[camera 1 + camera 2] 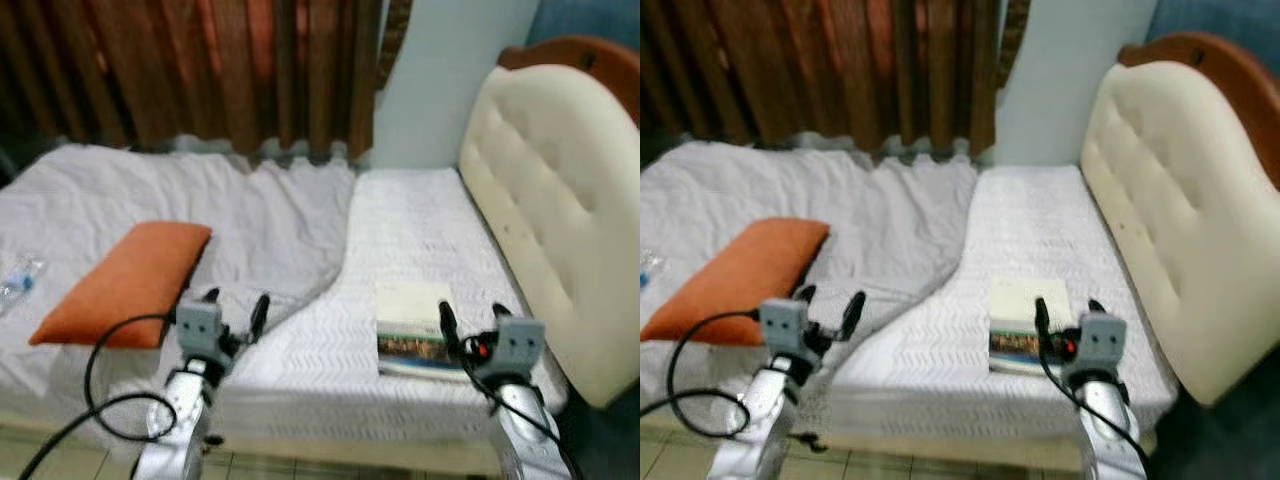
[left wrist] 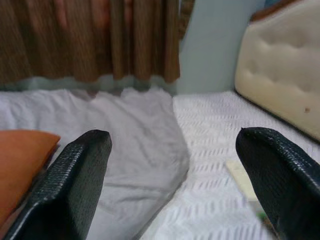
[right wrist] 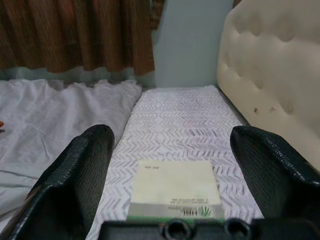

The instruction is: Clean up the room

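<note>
Brown curtains (image 1: 200, 70) hang behind a bed (image 1: 420, 230) with a cream headboard (image 1: 560, 200). From the left lie a bottle (image 1: 20, 280), an orange pillow (image 1: 125, 285) and a rumpled grey sheet (image 1: 270, 220). Near the pillow, the left gripper (image 1: 237, 308) hovers with fingers spread. A book (image 3: 172, 187) lies on the mattress just ahead of the right gripper (image 1: 470, 325), also spread wide.

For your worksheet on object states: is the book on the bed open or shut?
Shut. The book lies flat on the bed, its pale cover facing up, no pages spread.
</note>
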{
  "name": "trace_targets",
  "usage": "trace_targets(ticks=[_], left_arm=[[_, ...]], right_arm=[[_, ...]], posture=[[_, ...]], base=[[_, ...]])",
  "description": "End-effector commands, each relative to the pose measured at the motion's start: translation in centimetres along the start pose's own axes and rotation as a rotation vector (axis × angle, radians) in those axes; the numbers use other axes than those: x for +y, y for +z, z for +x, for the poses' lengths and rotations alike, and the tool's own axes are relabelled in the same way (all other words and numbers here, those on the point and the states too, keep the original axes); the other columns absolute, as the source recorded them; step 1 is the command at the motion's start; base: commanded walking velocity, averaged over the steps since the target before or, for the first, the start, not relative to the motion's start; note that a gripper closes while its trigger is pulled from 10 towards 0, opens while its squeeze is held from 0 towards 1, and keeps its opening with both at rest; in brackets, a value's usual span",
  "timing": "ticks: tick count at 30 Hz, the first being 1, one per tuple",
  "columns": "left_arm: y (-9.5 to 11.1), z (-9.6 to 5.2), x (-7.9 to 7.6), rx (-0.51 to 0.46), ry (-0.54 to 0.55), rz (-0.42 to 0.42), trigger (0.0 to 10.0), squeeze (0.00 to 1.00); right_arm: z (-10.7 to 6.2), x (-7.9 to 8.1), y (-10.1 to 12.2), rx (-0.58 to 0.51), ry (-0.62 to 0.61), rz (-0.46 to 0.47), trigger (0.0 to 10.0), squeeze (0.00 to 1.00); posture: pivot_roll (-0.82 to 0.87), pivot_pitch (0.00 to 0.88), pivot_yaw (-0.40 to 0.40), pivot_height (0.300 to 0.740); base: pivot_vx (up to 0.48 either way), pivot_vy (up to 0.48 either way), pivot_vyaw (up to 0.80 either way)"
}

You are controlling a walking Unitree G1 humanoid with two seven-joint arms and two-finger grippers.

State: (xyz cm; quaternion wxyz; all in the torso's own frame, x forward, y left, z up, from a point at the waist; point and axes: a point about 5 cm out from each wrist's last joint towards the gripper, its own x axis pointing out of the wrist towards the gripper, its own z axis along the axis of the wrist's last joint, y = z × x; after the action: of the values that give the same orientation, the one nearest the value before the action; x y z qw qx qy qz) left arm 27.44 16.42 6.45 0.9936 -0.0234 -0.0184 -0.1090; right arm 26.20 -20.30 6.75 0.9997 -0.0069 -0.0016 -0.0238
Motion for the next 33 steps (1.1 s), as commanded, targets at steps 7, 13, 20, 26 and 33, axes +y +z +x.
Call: trace_targets(ticks=[7,13,20,26,33], left_arm=[[-0.2,-0.5,0.0,-0.006,-0.007,-0.046,10.0,0.0],[0.6,-3.0,-0.5,-0.05,0.003,-0.025,10.0,0.0],[0.5,-3.8,-0.1,-0.027,-0.003,0.034,10.0,0.0],[0.6,-3.2,0.8,-0.012,0.016,0.035,10.0,0.0],[-0.4,-2.6,0.3,0.05,0.055,0.108,10.0,0.0]], right_arm=[[-0.6,0.2,-0.3,0.037,0.028,0.009,10.0,0.0],[-2.9,0.0,-1.0,0.061,0.074,0.037,10.0,0.0],[-4.2,0.1,-2.4,0.128,0.109,0.021,10.0,0.0],[-4.0,0.5,-2.6,0.139,0.125,0.021,10.0,0.0],[-3.9,0.5,-2.8,0.15,0.134,0.003,10.0,0.0]], posture=[[-0.09,0.002,0.008,0.74],[-0.08,0.004,0.006,0.74],[-0.05,0.0,0.004,0.74],[-0.05,0.0,0.007,0.74],[-0.07,0.0,0.01,0.74]], base=[[0.0,0.48,0.0],[0.0,0.48,0.0],[0.0,0.48,0.0],[0.0,0.48,0.0],[0.0,0.206,0.0]])
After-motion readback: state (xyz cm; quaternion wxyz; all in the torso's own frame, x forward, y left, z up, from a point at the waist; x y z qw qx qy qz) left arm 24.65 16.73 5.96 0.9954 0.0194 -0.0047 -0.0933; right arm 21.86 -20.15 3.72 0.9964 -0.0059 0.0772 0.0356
